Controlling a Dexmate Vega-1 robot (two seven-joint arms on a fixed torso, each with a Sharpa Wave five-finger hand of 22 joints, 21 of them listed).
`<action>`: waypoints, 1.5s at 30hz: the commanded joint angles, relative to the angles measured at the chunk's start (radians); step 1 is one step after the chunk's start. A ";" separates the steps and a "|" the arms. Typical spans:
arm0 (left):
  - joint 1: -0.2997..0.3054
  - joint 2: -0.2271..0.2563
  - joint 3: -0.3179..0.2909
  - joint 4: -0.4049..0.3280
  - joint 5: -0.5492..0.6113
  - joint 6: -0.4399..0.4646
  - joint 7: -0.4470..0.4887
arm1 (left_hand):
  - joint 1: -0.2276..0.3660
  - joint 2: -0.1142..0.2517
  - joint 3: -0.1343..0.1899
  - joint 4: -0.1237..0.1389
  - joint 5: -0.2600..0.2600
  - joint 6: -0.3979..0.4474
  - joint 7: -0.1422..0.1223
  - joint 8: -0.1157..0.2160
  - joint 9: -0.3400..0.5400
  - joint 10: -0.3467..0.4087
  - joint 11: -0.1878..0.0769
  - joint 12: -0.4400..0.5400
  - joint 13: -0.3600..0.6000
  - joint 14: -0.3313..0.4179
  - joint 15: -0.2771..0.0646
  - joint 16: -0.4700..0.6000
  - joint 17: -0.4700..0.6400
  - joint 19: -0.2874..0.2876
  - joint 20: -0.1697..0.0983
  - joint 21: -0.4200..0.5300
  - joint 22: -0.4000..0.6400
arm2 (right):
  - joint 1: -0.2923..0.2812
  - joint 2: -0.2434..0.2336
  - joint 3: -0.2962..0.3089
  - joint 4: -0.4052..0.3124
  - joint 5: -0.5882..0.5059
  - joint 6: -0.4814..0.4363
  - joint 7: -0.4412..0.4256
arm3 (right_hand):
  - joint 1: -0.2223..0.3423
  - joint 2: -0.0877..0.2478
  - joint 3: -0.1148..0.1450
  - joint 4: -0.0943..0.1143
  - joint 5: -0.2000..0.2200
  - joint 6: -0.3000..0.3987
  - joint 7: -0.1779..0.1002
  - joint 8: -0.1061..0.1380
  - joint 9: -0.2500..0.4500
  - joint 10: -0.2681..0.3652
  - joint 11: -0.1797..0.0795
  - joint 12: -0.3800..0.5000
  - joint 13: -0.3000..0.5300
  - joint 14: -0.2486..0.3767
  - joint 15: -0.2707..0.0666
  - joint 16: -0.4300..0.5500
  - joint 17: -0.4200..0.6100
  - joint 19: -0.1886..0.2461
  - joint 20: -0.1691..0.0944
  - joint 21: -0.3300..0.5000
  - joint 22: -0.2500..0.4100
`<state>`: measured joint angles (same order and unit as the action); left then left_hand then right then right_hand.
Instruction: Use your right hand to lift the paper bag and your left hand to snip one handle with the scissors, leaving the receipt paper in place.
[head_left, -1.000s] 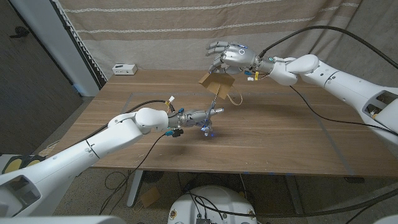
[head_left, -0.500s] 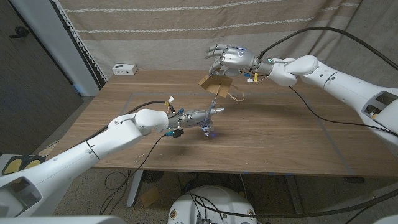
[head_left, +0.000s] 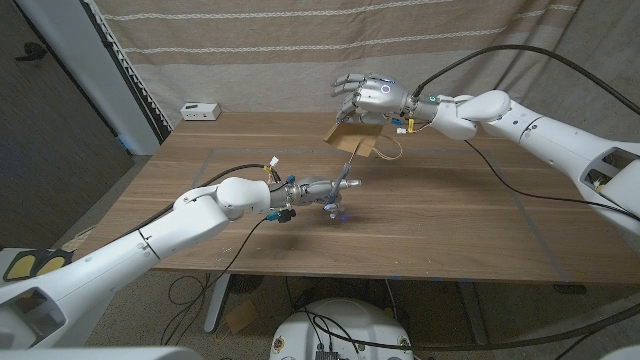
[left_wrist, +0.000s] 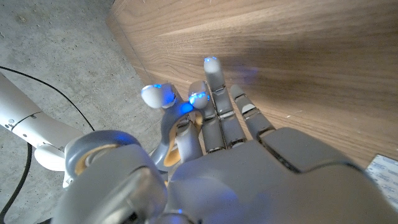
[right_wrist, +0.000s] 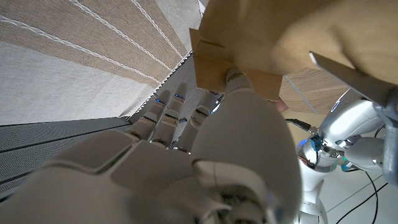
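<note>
My right hand (head_left: 370, 95) pinches the top of the small brown paper bag (head_left: 354, 135) and holds it in the air above the table's far middle; the other fingers are spread. A thin handle loop (head_left: 386, 154) hangs off the bag's right side. My left hand (head_left: 312, 188) grips the scissors (head_left: 340, 190) low over the table, their blades pointing up toward the bag's underside and their grey handles (left_wrist: 158, 96) around my fingers. In the right wrist view the bag (right_wrist: 261, 37) sits against my thumb, with a grey scissor blade (right_wrist: 354, 78) just beside it.
A small white box (head_left: 200, 110) sits at the table's (head_left: 450, 220) back left corner. A striped curtain hangs behind the table. A white printed slip (left_wrist: 382, 171) lies on the wood near my left hand.
The right hand has carried the bag slightly right and tipped it flatter, and the handle loop has swung out to the right. The left hand with the scissors has barely moved.
</note>
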<state>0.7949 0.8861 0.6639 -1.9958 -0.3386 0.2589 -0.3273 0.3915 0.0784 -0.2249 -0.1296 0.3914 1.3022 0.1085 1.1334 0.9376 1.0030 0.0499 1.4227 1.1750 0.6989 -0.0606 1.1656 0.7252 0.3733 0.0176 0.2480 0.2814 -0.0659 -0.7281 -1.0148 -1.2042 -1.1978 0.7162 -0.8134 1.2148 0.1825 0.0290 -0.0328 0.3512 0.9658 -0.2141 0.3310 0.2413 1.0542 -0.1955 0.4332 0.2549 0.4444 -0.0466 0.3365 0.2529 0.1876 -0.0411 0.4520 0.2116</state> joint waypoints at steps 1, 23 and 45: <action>0.010 -0.001 -0.005 0.007 -0.007 -0.013 0.004 | 0.045 0.052 0.006 0.000 -0.011 0.076 0.077 0.049 -0.007 0.049 -0.056 0.009 0.005 0.002 -0.103 0.006 0.004 0.005 0.002 0.008 0.003 | -0.004 -0.006 0.002 -0.011 0.008 -0.006 0.028 | 0.003 0.002 0.002 0.003 0.002 0.001 -0.001 -0.003 0.001 0.012 -0.008 0.008 0.054 -0.004 -0.186 -0.004 0.002 0.006 -0.120 0.011 0.001; 0.025 0.008 -0.008 0.007 0.006 -0.057 -0.003 | 0.196 0.138 0.264 0.062 -0.051 0.071 0.064 0.050 -0.044 0.029 -0.077 0.014 0.011 -0.014 -0.128 -0.015 0.039 -0.010 -0.003 0.028 0.031 | -0.027 -0.029 0.032 -0.051 0.027 -0.009 0.075 | 0.002 0.002 0.003 0.006 0.000 0.003 -0.001 -0.005 0.001 0.015 -0.007 0.009 0.051 -0.004 -0.186 -0.007 0.000 0.006 -0.118 0.017 0.000; -0.005 0.030 0.016 0.004 0.095 -0.076 -0.061 | 0.106 0.070 0.514 0.289 -0.093 -0.130 -0.072 0.240 0.298 -0.057 -0.198 -0.023 -0.023 -0.043 -0.146 -0.114 0.130 -0.018 -0.018 0.068 0.071 | -0.039 -0.029 0.051 -0.062 0.021 -0.012 0.109 | 0.004 0.002 0.005 0.005 -0.001 0.005 -0.001 -0.006 0.002 0.016 -0.007 0.009 0.050 -0.002 -0.186 -0.009 -0.001 0.008 -0.115 0.022 -0.001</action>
<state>0.7990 0.9033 0.6723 -1.9773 -0.2888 0.1705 -0.3790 0.4394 0.0644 0.2959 0.1469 0.2869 1.1936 0.0765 1.2902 1.2029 0.8538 -0.0187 1.4081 1.1629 0.6436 -0.0623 1.0610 0.8479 0.3498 0.0119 0.3124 0.3533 -0.1001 -0.7596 -0.9704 -1.2646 -1.1727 0.7086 -0.7162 1.2127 0.1804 0.0306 -0.0311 0.3433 0.9659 -0.2141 0.3236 0.2412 1.0556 -0.1969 0.4364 0.2551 0.4445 -0.0466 0.3289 0.2508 0.1877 -0.0411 0.4683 0.2092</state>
